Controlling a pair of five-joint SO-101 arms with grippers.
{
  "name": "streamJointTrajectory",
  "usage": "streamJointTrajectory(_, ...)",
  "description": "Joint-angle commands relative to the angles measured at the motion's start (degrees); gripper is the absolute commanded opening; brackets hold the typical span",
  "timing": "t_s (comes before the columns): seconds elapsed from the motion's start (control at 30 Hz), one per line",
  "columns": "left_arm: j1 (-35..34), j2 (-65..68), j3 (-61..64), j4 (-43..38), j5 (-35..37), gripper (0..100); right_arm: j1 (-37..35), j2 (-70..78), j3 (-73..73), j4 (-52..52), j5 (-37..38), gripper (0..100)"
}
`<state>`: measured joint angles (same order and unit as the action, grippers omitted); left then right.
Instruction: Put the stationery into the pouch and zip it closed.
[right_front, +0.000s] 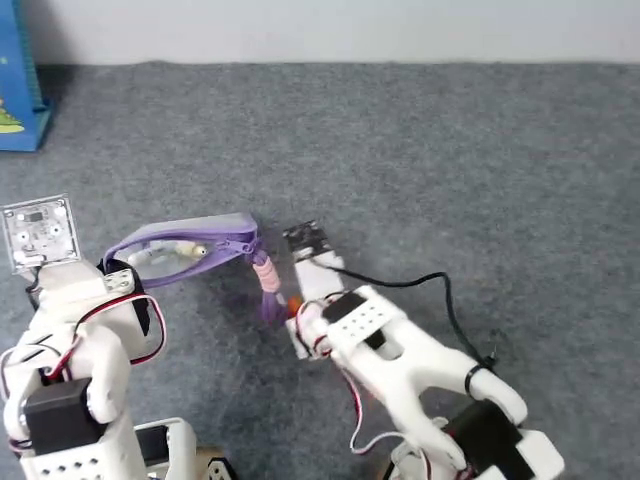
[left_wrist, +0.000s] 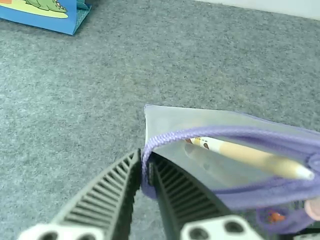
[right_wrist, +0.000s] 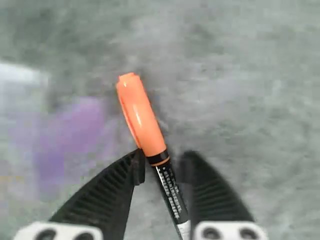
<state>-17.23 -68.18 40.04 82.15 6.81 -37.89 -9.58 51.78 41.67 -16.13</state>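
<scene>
Purple and translucent, the pouch (left_wrist: 227, 147) was held up over the grey tabletop (right_front: 450, 150) with its zip undone and its mouth gaping. A cream-coloured pen (left_wrist: 250, 156) lay inside it, lengthwise under the zip's edge. The left gripper (left_wrist: 145, 161) was clenched on one end of the pouch, its two ribbed black fingers pinching the purple zip band at the corner. At the pouch's other end, in the high view, a pink and purple tassel (right_front: 266, 280) hung from the zip.

The right gripper (right_wrist: 161, 161) was closing on a marker (right_wrist: 142, 117). Its fingers stood around the black barrel just below the collar, and the orange cap stuck out past the fingertips. In the right wrist view a blurred purple shape lay beside the cap; I could not tell which part of the pouch it was. In the high view the orange cap showed just beside the tassel, near the pouch's zip end.

A blue box (right_front: 18, 95) with a cartoon picture stood at the far corner of the tabletop, well apart from the pouch.
</scene>
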Motion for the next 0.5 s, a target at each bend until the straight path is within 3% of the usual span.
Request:
streamJointTrajectory(0.0,-0.26,0.7,-0.48,-1.49,0.44,1,4.09,-2.68,0.09,1.1,1.67,2.2)
streamJointTrajectory(0.33,-0.26,0.7,-0.48,-1.58,0.44,1,17.71,-17.19,10.64,2.68,13.36,1.4)
streamJointTrajectory(0.47,-0.26,0.7,-0.48,-1.58,0.44,1,18.68,-23.96,13.27,4.79,13.63,9.2)
